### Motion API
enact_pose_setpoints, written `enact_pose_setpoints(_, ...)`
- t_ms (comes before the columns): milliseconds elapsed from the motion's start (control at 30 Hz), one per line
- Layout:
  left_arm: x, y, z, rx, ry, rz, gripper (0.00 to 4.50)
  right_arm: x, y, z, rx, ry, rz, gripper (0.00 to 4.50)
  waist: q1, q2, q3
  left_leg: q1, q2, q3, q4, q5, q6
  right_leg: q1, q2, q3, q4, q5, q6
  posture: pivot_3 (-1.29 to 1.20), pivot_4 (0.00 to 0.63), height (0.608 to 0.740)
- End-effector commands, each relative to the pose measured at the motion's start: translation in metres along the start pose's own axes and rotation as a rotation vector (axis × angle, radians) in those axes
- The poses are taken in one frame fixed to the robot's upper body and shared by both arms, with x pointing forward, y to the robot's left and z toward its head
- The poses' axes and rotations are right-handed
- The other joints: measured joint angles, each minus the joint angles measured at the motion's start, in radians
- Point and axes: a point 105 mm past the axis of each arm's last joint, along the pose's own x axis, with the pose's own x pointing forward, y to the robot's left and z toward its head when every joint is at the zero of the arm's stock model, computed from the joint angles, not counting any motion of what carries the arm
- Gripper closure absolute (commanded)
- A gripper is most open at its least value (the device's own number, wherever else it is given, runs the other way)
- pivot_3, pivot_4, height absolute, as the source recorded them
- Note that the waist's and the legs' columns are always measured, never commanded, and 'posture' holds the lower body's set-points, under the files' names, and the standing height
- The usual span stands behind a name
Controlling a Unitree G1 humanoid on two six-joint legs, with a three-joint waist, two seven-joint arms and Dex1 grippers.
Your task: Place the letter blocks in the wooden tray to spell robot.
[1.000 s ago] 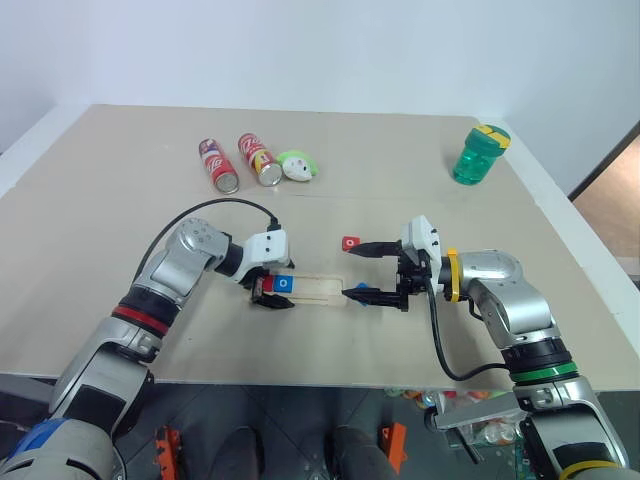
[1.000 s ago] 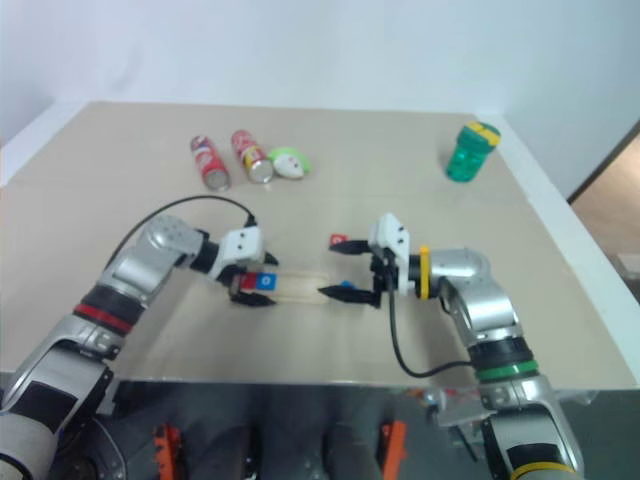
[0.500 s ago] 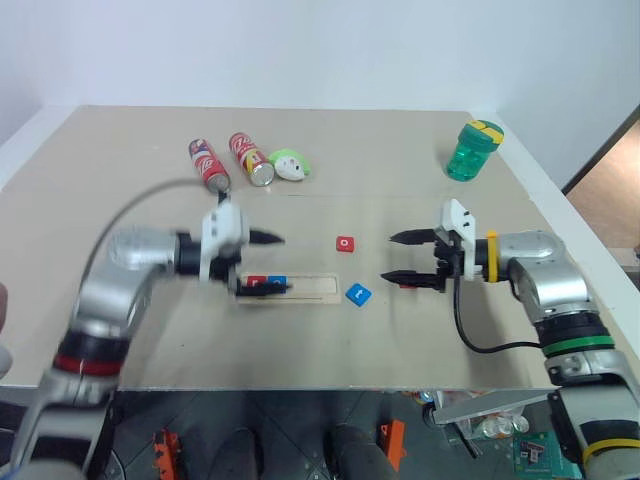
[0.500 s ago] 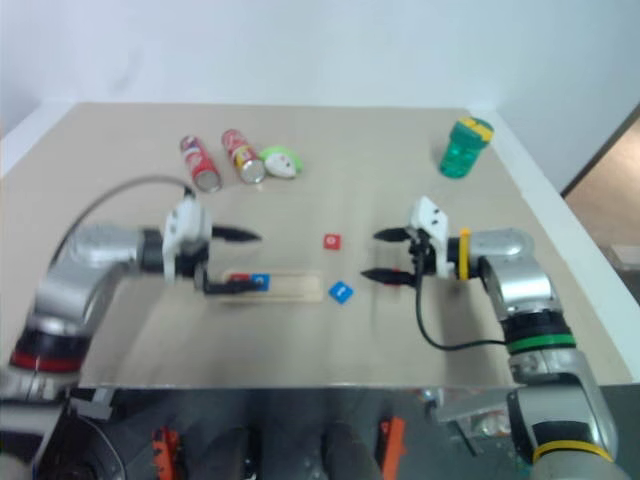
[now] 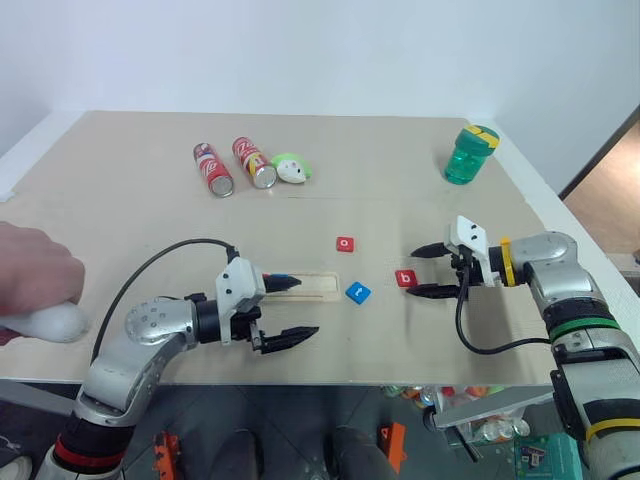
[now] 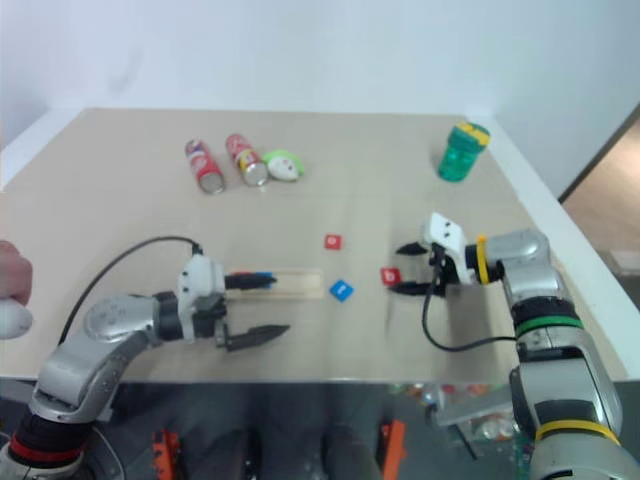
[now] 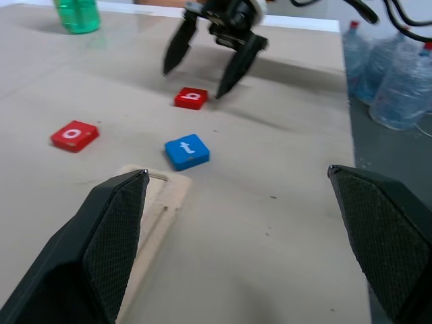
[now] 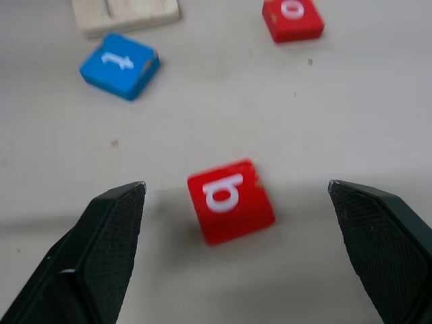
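Observation:
The wooden tray (image 5: 312, 287) lies at mid-table; its left part is hidden behind my left gripper (image 5: 291, 308), which hovers open and empty at its near side. A bit of blue (image 5: 285, 279) shows in the slot by the upper finger. Three letter blocks lie loose on the table: a red "o" (image 5: 345, 243), a blue "t" (image 5: 357, 292) just off the tray's right end, and a red "b" (image 8: 231, 200). My right gripper (image 5: 420, 272) is open, its fingertips (image 8: 101, 250) on either side of the "b" without touching it.
Two red soda cans (image 5: 215, 168) and a green-and-white object (image 5: 293, 167) lie at the back left. A green bottle (image 5: 468, 154) stands at the back right. A person's hand (image 5: 38, 285) with something white rests at the left edge. Water bottles (image 7: 391, 74) stand beyond the table.
My left gripper has drawn back from the tray toward the table's front edge. My right gripper has swung right, away from the tray, to the red "b". A person's hand has appeared at left.

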Motion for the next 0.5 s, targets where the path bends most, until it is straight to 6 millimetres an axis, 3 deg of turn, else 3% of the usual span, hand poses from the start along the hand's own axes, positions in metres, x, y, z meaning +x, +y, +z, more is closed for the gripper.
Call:
enact_pose_setpoints(33, 0.001, -0.002, 0.005, 0.052, -0.017, 0.024, 0.00, 0.000, -0.007, 0.009, -0.011, -0.053, -0.036, 0.52, -0.001, 0.000, 0.000, 0.000, 0.000, 0.000, 0.000, 0.000, 0.000, 0.000, 0.000, 0.000, 0.000, 0.000, 0.000, 0.00, 0.150, 0.740)
enact_pose_setpoints(267, 0.005, -0.004, 0.003, 0.048, -0.019, 0.042, 0.00, 0.012, -0.002, 0.007, 0.043, -0.088, -0.031, 0.52, -0.002, 0.000, 0.000, 0.000, 0.000, 0.001, -0.001, 0.000, 0.000, 0.000, 0.000, 0.001, 0.000, 0.001, 0.000, 0.00, 0.150, 0.740)
enact_pose_setpoints(333, 0.005, -0.004, 0.002, 0.044, -0.018, 0.045, 0.00, 0.013, -0.001, 0.004, 0.061, -0.082, -0.039, 0.82, -0.002, 0.000, 0.000, 0.000, 0.000, 0.001, -0.001, 0.000, 0.000, 0.000, 0.000, 0.001, 0.000, 0.001, 0.000, 0.00, 0.150, 0.740)
enact_pose_setpoints(433, 0.004, -0.004, 0.000, 0.041, -0.007, 0.062, 0.00, 0.016, 0.007, -0.001, 0.100, -0.062, -0.059, 1.98, -0.001, 0.000, 0.000, 0.000, 0.000, 0.001, -0.001, 0.000, 0.000, 0.000, 0.000, 0.001, 0.000, 0.000, 0.000, 0.00, 0.150, 0.740)
enact_pose_setpoints(500, 0.002, -0.003, -0.001, 0.032, 0.002, 0.077, 0.00, 0.018, 0.018, -0.003, 0.119, -0.051, -0.067, 1.98, 0.001, 0.000, -0.001, 0.000, 0.000, 0.001, -0.001, 0.000, 0.000, 0.000, 0.000, 0.001, 0.000, -0.001, 0.001, 0.00, 0.150, 0.740)
